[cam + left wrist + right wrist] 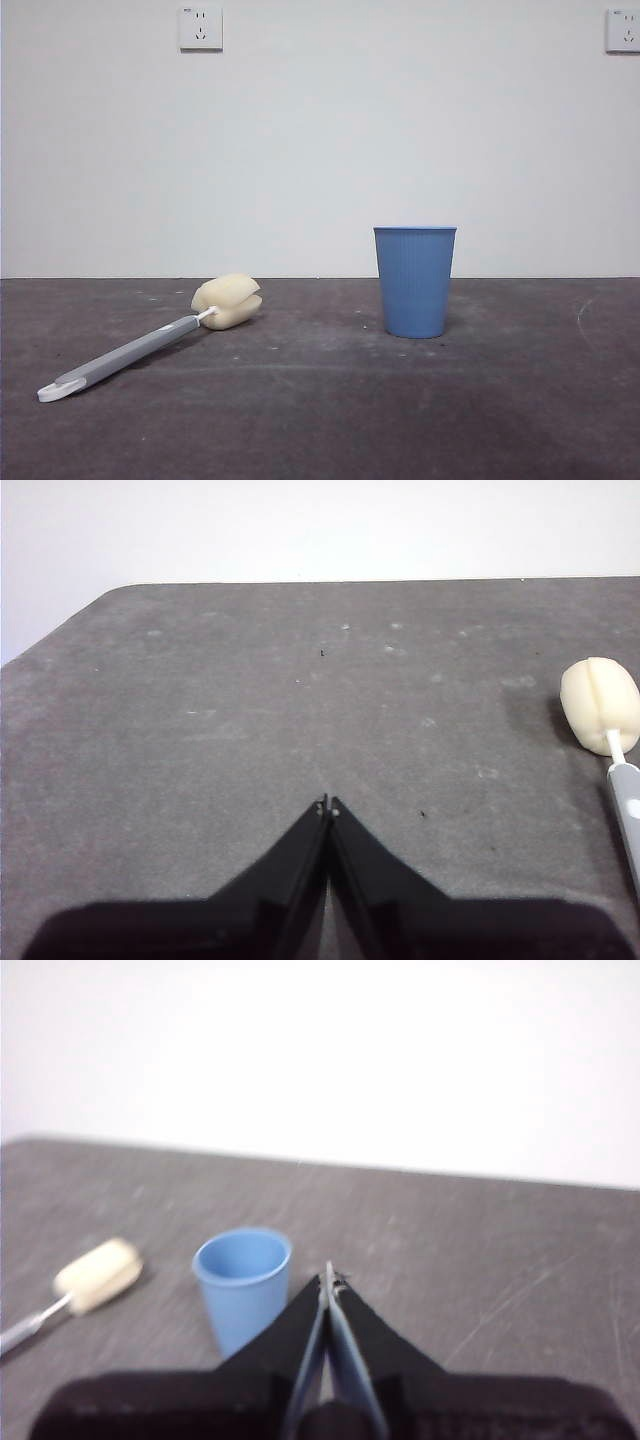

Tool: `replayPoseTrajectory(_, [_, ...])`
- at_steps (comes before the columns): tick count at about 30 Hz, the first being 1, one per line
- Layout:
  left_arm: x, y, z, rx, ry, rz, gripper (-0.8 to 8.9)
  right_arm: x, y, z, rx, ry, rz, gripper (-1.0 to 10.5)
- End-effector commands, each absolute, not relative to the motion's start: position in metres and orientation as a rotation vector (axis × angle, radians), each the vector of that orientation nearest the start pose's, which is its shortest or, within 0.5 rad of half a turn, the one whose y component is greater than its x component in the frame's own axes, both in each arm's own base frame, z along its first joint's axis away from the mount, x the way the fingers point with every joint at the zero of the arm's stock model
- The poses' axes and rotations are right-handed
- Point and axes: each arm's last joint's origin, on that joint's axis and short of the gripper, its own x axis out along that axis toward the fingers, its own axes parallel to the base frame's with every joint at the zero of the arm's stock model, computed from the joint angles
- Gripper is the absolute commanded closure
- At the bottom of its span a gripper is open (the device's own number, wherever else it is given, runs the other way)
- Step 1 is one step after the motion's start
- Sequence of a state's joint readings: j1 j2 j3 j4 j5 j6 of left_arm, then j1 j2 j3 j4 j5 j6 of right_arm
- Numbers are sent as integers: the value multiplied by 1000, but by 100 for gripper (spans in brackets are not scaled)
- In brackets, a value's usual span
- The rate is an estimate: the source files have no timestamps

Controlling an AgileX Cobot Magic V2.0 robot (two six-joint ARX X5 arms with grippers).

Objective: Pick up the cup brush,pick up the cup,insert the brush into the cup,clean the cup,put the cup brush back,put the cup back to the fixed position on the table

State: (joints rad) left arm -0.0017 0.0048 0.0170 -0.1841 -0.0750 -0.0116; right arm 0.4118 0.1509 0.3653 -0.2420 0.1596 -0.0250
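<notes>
Cup brush point(150, 340) handle runs off frame in both wrist views.

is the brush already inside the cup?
No, the cup brush lies flat on the table, apart from the upright cup.

A bare robot test bench, you'd say, not a home.

You face a plain white wall point(320, 140) with two wall sockets point(200, 27) set high, and a scuffed dark grey table point(320, 420) under both closed grippers, carrying only staged props.
</notes>
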Motion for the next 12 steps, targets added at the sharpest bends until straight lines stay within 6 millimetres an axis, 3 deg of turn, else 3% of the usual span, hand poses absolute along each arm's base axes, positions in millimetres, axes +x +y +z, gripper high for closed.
replayPoseTrajectory(1, [96,2,147,-9,177,79,814,85,29,225,19,-12,219,945])
replayPoseTrajectory(6, [96,2,147,-9,177,79,814,94,26,193,83,-12,156,945])
replayPoseTrajectory(12, [96,2,147,-9,177,79,814,95,19,178,64,-9,87,945])
